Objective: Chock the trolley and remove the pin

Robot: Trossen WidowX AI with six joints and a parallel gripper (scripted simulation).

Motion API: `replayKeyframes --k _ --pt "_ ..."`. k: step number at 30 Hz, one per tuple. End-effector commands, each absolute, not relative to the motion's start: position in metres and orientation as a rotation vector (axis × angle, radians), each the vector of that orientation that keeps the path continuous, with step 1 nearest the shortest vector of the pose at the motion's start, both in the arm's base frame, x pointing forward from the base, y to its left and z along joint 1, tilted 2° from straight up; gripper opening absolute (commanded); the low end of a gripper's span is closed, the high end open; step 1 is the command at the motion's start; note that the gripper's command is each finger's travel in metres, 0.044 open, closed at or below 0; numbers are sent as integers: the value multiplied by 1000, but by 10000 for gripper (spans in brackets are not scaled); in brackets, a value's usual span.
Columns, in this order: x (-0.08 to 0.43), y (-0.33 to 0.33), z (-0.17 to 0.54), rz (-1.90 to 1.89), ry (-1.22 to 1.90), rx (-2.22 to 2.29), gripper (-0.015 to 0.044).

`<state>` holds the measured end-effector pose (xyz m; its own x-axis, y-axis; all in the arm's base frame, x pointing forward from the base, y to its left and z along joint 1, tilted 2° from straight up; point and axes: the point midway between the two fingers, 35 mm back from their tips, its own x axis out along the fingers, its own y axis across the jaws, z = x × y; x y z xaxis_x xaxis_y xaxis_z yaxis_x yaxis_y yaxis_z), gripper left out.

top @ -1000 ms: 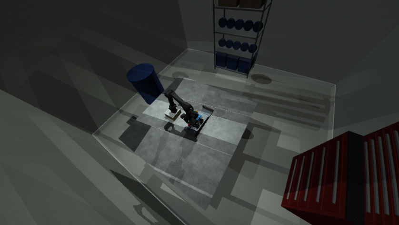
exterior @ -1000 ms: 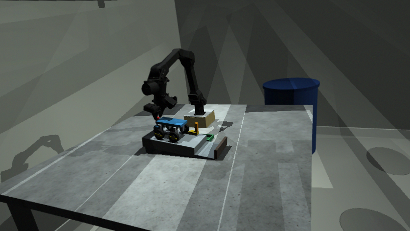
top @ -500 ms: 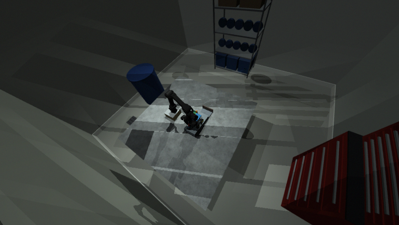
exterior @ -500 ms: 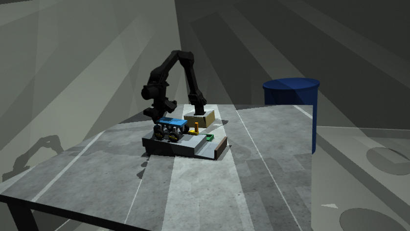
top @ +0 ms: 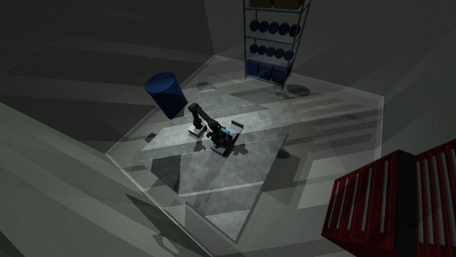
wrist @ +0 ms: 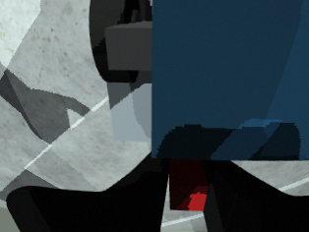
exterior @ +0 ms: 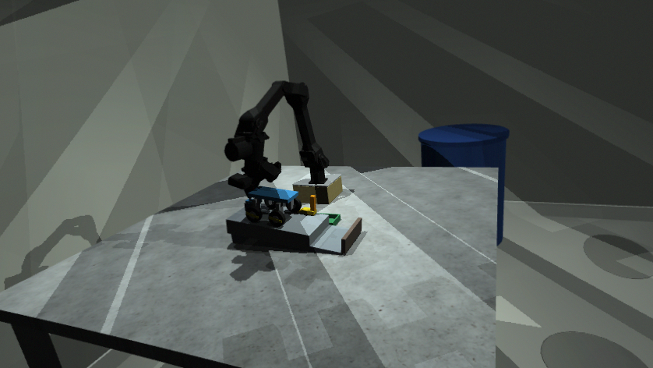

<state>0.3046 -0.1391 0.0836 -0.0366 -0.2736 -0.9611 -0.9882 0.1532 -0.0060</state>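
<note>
Now the pincer [top: 216,146] [exterior: 248,192] [wrist: 181,146] grips the stop pin [wrist: 185,184]; the chock's orange handle [top: 224,127] [exterior: 312,203] points upward.

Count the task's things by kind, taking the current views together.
Trolley: 1
Ramp: 1
Chock: 1
Pin: 1
Tray: 1
Total: 5

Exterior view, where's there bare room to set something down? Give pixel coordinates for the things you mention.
Open patches: the grey tabletop [top: 235,178] [exterior: 388,283] before the ramp [top: 227,153] [exterior: 273,233], and right of its brown end board [top: 236,123] [exterior: 351,235]. Crowded: around the blue trolley [top: 226,131] [exterior: 273,194] [wrist: 226,64], chock [top: 224,127] [exterior: 312,204] and tool [exterior: 248,192] [wrist: 181,146].
</note>
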Motion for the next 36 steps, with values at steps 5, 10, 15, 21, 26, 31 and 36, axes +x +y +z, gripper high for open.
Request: replayKeyframes --k 5,10,15,21,26,31,36 --pt "305 -139 85 960 1491 -1284 0" --pt "305 -138 89 960 1491 -1288 0" --pt "304 -138 93 960 1491 -1289 0" --pt "304 -137 96 961 1491 -1289 0" --pt "304 -136 99 961 1491 -1289 0" --pt "304 -135 103 961 1491 -1289 0" --pt "304 -134 106 961 1491 -1288 0"
